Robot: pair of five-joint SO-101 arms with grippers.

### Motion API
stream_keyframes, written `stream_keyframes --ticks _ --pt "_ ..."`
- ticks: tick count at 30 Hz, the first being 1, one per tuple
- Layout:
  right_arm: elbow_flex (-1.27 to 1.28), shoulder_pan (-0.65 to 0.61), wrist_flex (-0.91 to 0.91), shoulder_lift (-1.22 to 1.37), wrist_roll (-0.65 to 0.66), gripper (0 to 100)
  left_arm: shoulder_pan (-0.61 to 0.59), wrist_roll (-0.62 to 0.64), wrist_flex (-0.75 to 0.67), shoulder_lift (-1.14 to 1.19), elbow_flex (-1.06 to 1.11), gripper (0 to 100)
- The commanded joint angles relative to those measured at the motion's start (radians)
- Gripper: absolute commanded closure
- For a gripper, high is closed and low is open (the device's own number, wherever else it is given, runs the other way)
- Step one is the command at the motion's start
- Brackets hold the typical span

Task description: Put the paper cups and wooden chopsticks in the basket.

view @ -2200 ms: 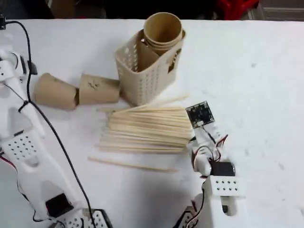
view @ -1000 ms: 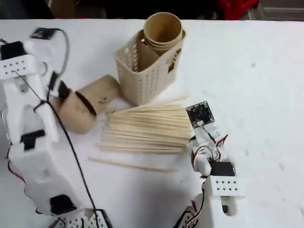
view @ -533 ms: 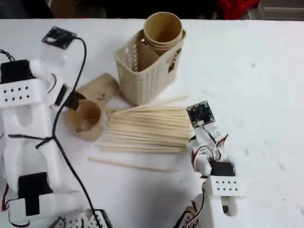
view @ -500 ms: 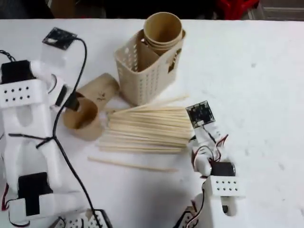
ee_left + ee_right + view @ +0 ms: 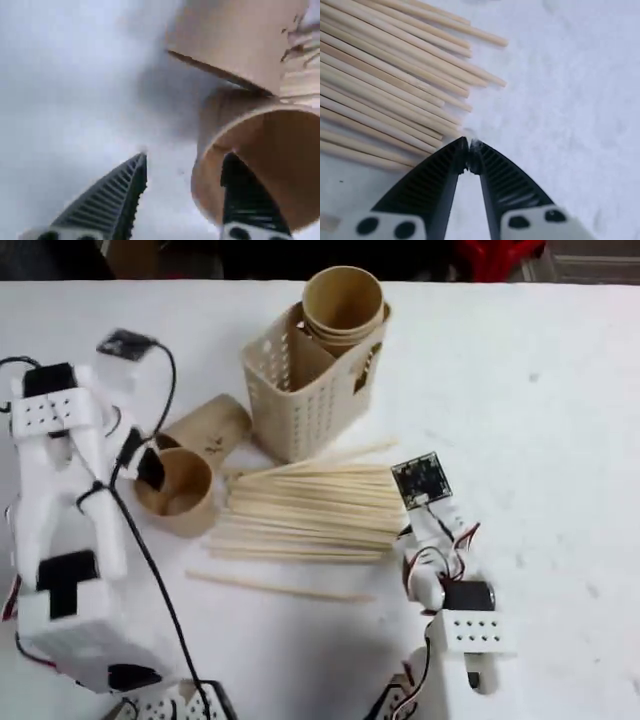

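Straddles the wall of a brown paper cup (image 5: 178,492) with the left tool (image 5: 187,160), fingers apart: one inside the mouth, one outside. Mouth of that cup turned upward, just beside a second brown paper cup (image 5: 208,430) lying on its side on the white tabletop (image 5: 520,420) near the cream perforated plastic basket (image 5: 300,405). In the basket, stacked brown paper cups (image 5: 343,302). Presses the right tool (image 5: 469,150) together, empty, at the ends of the bundle of pale wooden chopsticks (image 5: 310,510); one stray wooden chopstick (image 5: 275,587) near the bundle.
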Motion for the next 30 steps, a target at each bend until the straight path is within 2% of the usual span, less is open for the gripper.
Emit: stream_keyframes --ticks 1,4,9,18,30 --pt "-0.005 -0.001 -0.016 -0.010 0.009 98.1 0.010 -0.064 -0.014 0.099 -0.015 77" --pt "-0.005 -0.001 -0.016 -0.010 0.009 98.1 0.010 -0.080 -0.025 0.125 -0.015 85" --pt "-0.005 -0.001 -0.016 -0.010 0.009 98.1 0.008 -0.198 -0.011 0.124 -0.035 98" --pt "-0.005 -0.001 -0.016 -0.010 0.009 98.1 -0.016 -0.255 0.203 0.125 -0.264 98" --pt "-0.005 -0.005 -0.018 -0.010 0.009 98.1 -0.136 -0.250 0.210 0.124 -0.460 98"
